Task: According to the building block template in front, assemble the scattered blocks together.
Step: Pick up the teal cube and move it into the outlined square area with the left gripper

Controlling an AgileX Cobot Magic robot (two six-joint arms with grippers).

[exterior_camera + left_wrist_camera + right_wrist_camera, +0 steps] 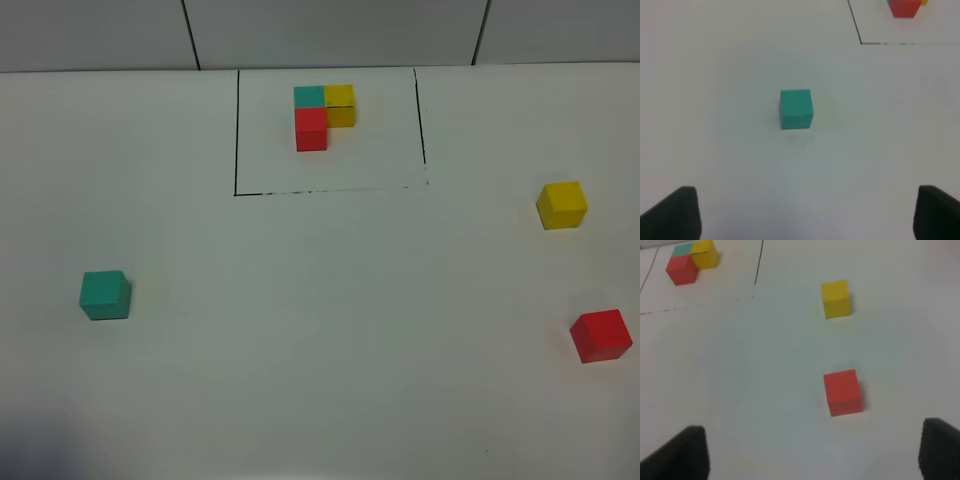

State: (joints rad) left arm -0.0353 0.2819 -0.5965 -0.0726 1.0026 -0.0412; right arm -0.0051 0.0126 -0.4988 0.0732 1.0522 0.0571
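From the high camera, the building block template (324, 115) sits at the upper middle of the frame inside a black drawn rectangle (237, 130): teal and yellow cubes side by side, with a red one touching the teal cube's near face. The three scattered blocks lie well apart on the white table (330, 400). The teal block (105, 295) is at the lower left, the yellow block (562, 205) at the right edge, and the red block (601, 335) below it, lower right. Neither arm shows in this view. The left wrist camera shows the left gripper (805, 215) released, its two dark fingertips spread wide with nothing between them and the teal block lying ahead, roughly centred on the gap. The right wrist camera shows the right gripper (810, 452) likewise spread and empty. The red block lies nearer to it and the yellow one farther on, with the template in the far corner. No block has been gathered, so this looks like the approach to a first pick. The next move probably calls for lowering the left jaws squarely over the teal block and closing on two opposite faces.
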